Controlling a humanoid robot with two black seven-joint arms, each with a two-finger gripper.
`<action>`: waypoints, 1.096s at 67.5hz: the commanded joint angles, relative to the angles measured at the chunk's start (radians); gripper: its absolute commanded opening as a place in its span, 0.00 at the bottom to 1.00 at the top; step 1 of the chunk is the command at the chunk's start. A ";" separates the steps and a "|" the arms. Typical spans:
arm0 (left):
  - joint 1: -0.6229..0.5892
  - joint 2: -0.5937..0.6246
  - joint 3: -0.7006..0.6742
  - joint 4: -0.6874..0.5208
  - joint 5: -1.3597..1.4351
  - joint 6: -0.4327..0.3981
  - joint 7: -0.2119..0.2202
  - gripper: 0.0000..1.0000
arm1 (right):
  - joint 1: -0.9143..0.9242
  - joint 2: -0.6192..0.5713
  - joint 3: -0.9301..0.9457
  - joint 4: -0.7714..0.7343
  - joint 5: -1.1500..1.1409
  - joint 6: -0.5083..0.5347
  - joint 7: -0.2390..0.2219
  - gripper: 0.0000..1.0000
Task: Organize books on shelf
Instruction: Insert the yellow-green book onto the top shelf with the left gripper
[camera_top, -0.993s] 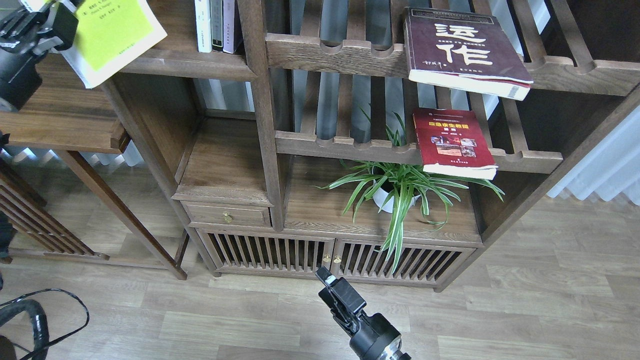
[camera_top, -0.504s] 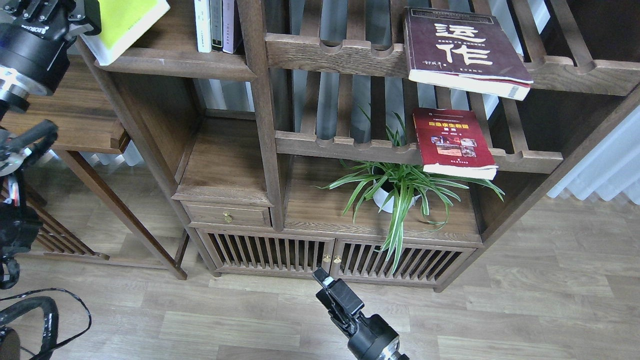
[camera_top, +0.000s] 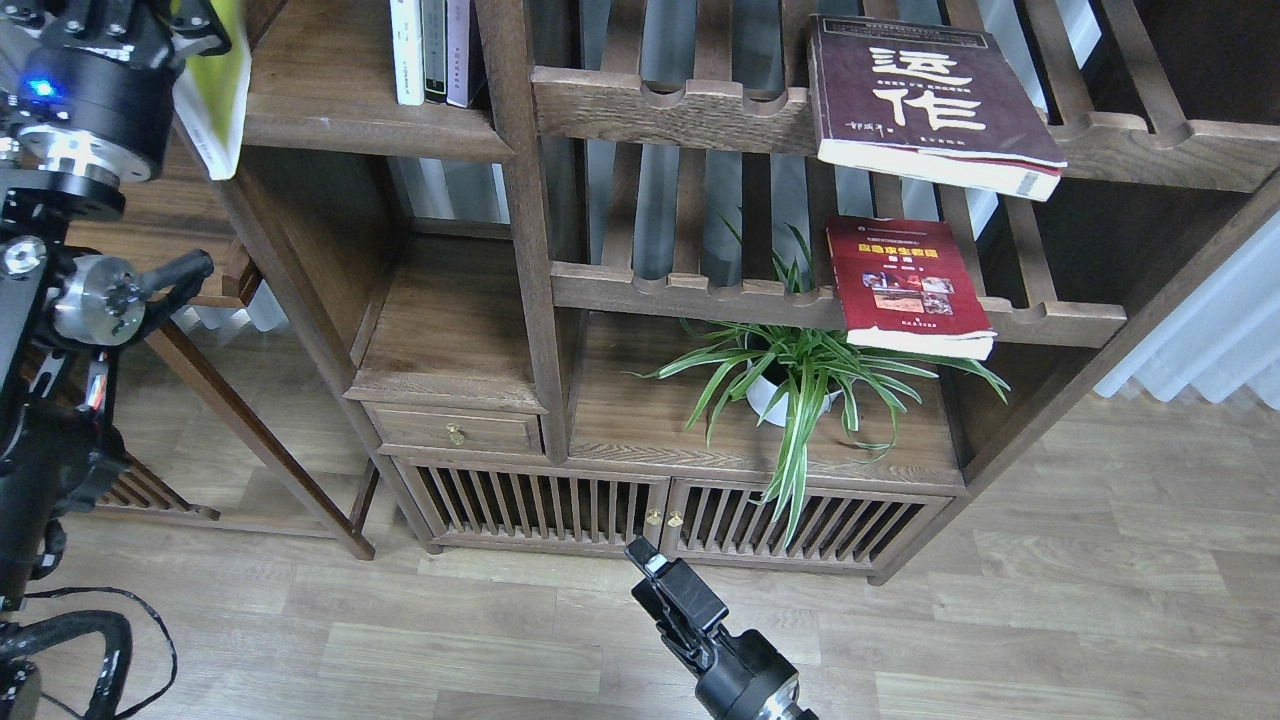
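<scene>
The left gripper (camera_top: 185, 25) is cut off by the top edge, pinching the yellow-green paperback (camera_top: 218, 95), which stands on edge, long axis vertical, at the left end of the solid dark-brown wooden shelf (camera_top: 370, 130). The right gripper (camera_top: 650, 565), seen end-on, hangs well below it; whether its jaws are spread I cannot tell.

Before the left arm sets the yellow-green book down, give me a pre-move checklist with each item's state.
1. Yellow-green book held by left gripper: ok, though the fingers are mostly out of frame.
2. Book turned upright, edge-on: ok.
3. Bare space on the shelf left of the upright books: ok.
4. Book's lower edge above the shelf front: not ok, it hangs below and left of the edge.
5. Right gripper low, away from the shelf: ok.
</scene>
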 joint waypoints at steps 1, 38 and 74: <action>-0.041 0.002 0.003 0.032 0.002 0.000 -0.006 0.11 | 0.000 0.000 -0.001 0.000 0.000 0.000 0.000 0.98; -0.194 0.000 0.039 0.300 -0.006 0.001 -0.190 0.11 | -0.014 0.000 -0.001 0.011 0.002 0.000 0.000 0.98; -0.325 -0.056 0.120 0.513 -0.018 0.006 -0.296 0.11 | -0.025 0.000 -0.021 0.015 -0.006 0.000 0.000 0.98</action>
